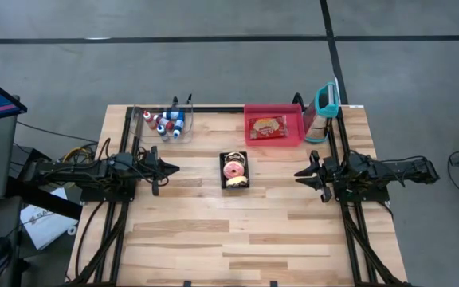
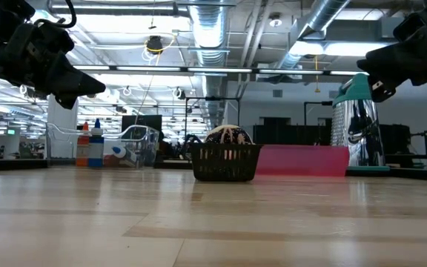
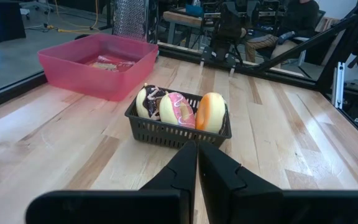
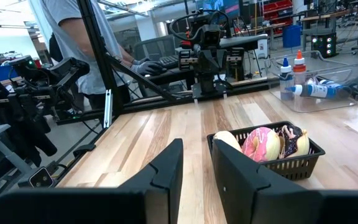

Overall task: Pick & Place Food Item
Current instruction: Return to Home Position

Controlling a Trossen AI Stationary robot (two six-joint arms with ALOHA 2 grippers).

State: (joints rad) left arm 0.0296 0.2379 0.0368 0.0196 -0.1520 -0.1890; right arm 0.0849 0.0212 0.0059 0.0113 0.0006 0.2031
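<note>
A black basket stands on the table's middle, holding a pink-iced donut, a chocolate one and a plain one. My left gripper hovers left of the basket, shut and empty, pointing at it. My right gripper hovers right of the basket, fingers slightly apart with nothing between them. Both are raised above the table in the low view, the left gripper and the right gripper. A pink bin with a food packet sits behind the basket.
A clear bin of bottles stands at the far left. A teal-handled grater stands beside the pink bin at the far right. Bare wood lies in front of the basket toward the near edge. A person stands beyond the table in the right wrist view.
</note>
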